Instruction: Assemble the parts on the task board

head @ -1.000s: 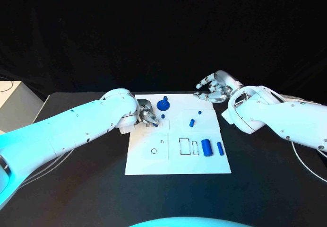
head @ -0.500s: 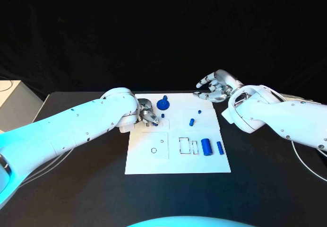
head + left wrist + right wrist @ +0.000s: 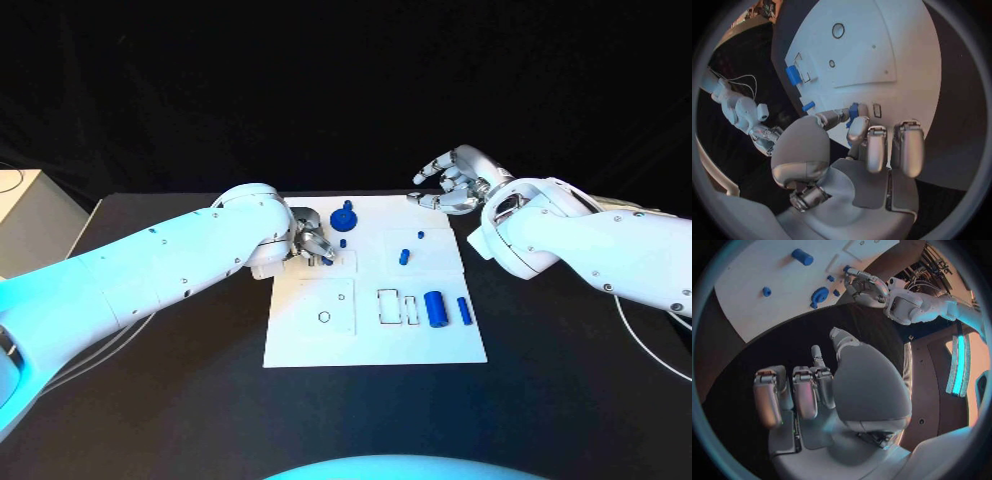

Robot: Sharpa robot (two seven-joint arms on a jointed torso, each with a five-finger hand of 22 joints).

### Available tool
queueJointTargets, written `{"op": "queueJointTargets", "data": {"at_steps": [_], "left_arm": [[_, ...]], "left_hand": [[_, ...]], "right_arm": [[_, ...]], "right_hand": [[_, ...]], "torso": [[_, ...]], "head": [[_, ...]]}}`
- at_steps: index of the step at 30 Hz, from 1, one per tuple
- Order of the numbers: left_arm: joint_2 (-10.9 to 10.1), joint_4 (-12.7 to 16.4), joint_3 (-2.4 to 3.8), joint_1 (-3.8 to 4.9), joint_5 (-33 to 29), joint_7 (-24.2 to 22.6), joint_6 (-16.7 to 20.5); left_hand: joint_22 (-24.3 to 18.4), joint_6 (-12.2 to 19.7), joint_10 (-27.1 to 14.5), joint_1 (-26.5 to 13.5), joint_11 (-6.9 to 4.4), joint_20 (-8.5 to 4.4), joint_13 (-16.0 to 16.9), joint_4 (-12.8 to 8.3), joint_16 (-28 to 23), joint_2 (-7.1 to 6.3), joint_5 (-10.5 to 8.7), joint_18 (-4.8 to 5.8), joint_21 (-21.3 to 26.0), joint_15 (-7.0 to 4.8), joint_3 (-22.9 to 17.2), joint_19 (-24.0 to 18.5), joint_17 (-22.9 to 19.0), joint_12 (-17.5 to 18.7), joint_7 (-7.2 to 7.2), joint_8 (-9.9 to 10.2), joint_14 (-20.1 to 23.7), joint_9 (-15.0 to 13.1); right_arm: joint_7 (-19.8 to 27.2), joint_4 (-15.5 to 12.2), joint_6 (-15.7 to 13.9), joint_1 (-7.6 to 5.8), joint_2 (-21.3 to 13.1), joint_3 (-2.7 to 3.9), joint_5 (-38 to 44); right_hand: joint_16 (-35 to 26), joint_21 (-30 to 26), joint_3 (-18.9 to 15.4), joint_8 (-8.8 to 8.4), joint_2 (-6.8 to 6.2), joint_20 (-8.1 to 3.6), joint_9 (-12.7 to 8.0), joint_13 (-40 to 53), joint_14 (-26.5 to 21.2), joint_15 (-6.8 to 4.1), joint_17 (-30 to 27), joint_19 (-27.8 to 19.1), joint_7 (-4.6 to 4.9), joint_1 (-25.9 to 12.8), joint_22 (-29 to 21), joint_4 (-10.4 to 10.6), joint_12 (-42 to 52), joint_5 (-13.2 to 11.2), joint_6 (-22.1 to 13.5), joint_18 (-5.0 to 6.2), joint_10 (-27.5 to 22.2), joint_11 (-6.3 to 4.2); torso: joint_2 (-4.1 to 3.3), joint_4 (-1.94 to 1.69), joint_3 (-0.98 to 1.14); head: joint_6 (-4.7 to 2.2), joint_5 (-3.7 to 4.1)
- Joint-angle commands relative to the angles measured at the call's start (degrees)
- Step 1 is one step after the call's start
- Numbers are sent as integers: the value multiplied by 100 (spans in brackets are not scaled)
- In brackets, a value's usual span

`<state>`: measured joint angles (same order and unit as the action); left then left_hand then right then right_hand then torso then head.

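While left hand (image 3: pixel 312 245) pinches 1 small blue part (image 3: pixel 853 111) over the task board (image 3: pixel 332 345) near its left edge, likely lining it up for a slot, right hand (image 3: pixel 454 185) hovers off the board's far corner, fingers curled, holding nothing.

Your white rectangular task board (image 3: pixel 372 340) lies mid-desk (image 3: pixel 173 400); the left hand (image 3: pixel 310 243) sits over its far-left part, the right hand (image 3: pixel 454 182) beyond its far-right corner.
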<state>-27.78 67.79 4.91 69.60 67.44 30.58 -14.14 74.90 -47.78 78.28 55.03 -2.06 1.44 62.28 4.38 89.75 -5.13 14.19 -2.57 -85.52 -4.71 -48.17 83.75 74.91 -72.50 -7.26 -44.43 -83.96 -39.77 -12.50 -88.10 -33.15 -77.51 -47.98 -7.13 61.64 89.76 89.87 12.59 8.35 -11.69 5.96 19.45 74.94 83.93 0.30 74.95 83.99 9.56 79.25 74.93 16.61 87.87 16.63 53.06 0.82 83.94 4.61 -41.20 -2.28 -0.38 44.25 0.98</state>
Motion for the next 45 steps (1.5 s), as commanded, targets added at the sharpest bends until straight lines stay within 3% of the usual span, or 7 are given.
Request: {"op": "queueJointTargets", "data": {"at_steps": [1, 7, 17, 29, 45], "left_arm": [[27, -3, -34, -41, -94, 42, -293], [37, -9, -35, -41, -119, 42, -298], [41, -12, -35, -41, -70, 34, -290], [5, 7, -35, -41, 114, 12, -191], [-26, 8, -34, -40, 202, 13, -276]], "left_hand": [[530, -628, 85, -28, -28, 3, 16, -197, 25, 48, -37, 35, -30, -33, -156, 40, 1509, -30, 583, 32, -604, -389], [538, -701, 123, -104, -35, 2, 71, -115, 25, 114, -124, 37, -29, -35, 69, 44, 1509, -50, 596, 52, -604, -268], [543, -716, 144, -38, -47, -2, 108, -172, 25, 153, -102, 37, -30, -41, 86, 48, 1509, -67, 613, 59, -604, -224], [553, -784, 204, 86, -63, -15, 191, -330, 25, 268, -5, 40, -31, -52, -92, 55, 1509, -96, 625, 76, -604, -90], [556, -826, 229, 44, -64, -17, 217, -383, 25, 280, 38, 40, -31, -52, -203, 58, 1509, -102, 626, 75, -604, -34]], "right_arm": [[26, -10, 58, 3, -1, 2, 63], [27, -12, 56, 3, -1, 2, 63], [31, -18, 51, 3, -6, 2, 63], [36, -16, 54, 3, -10, 2, 63], [35, -12, 55, 3, -14, 2, 63]], "right_hand": [[24, 13, -22, 38, 8, 41, 7, 1266, 607, 18, 1505, 601, -15, -49, 1507, -8, -31, 18, 7, -82, 352, 8], [24, 13, -21, 38, 11, 40, 7, 1270, 607, 17, 1505, 601, -15, -49, 1507, -8, -27, 33, 7, -82, 356, 7], [24, 13, -21, 38, 11, 40, 7, 1270, 607, 17, 1505, 601, -15, -49, 1507, -8, -27, 33, 7, -82, 356, 7], [24, 13, -20, 38, 13, 40, 7, 1267, 607, 17, 1505, 601, -15, -51, 1507, -8, -30, 48, 7, -82, 353, 7], [24, 13, -20, 38, 13, 40, 7, 1267, 607, 17, 1505, 601, -15, -51, 1507, -8, -30, 48, 7, -82, 353, 7]], "torso": [[0, -2, -3], [3, -6, -4], [7, -6, -4], [8, -7, -7], [3, -5, -8]], "head": [[8, 4], [14, 13], [17, 2], [11, 2], [28, -2]]}}
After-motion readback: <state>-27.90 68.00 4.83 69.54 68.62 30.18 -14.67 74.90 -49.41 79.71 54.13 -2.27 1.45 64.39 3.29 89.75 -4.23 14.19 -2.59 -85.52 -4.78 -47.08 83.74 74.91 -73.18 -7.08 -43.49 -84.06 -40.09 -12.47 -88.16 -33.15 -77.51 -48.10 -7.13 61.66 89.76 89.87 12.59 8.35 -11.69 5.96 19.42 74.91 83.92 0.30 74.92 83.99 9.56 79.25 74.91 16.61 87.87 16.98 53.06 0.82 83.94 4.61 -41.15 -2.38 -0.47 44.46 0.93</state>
